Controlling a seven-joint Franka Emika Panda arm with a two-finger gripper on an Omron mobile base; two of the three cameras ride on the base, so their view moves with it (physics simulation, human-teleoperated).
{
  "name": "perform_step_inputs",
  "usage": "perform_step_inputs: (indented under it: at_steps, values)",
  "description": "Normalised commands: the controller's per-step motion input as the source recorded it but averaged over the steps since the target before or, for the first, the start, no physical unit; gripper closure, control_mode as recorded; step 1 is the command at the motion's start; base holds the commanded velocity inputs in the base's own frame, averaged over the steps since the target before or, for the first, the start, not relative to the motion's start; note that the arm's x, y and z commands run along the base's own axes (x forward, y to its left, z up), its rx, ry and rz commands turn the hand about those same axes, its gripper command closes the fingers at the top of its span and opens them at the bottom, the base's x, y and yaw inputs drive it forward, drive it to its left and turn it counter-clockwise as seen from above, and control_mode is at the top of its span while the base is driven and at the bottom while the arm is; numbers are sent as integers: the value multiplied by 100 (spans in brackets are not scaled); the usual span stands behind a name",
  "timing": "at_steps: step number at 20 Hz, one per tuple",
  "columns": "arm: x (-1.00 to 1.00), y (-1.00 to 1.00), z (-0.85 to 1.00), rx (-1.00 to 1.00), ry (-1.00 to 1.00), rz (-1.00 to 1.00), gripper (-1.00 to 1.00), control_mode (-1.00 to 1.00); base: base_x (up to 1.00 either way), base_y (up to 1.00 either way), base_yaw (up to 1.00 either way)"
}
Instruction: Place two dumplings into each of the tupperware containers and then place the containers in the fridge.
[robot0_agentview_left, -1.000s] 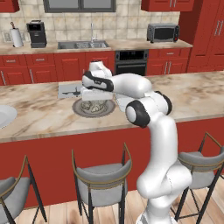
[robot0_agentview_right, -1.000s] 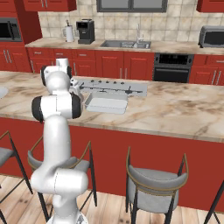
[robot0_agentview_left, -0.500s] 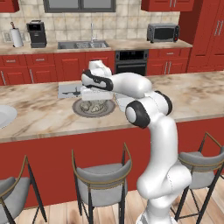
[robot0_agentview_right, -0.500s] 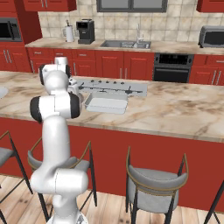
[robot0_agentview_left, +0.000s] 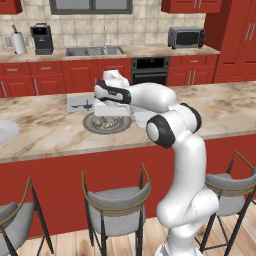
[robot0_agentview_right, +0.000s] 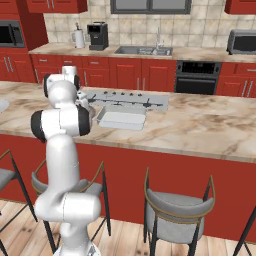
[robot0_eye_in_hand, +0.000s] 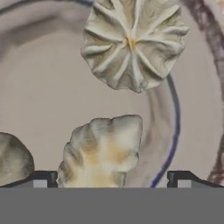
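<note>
Directly between gripper (robot0_eye_in_hand: 111, 177) fingertips: dumpling (robot0_eye_in_hand: 100, 151).

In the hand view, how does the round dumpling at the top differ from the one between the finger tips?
The round dumpling shows pleats radiating from a centre, seen from above; the lower dumpling is elongated, with a ridged crest along one side. The round one is paler grey-beige; the lower one has warmer tan patches. Both lie on the grey plate, apart from each other.

Even bright rendered light, soft shadows, blurry pixelated close-up
</note>
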Motion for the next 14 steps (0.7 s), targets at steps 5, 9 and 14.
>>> perform_step_inputs:
  at_steps: [5, 9, 14]
  values:
    - [13, 0, -16, 0, 0, -3, -100, -100, 0, 0, 0]
    - [1, 0, -19, 0, 0, -1, -100, -100, 0, 0, 0]
    - [0, 0, -10, 0, 0, 0, 100, -100, 0, 0, 0]
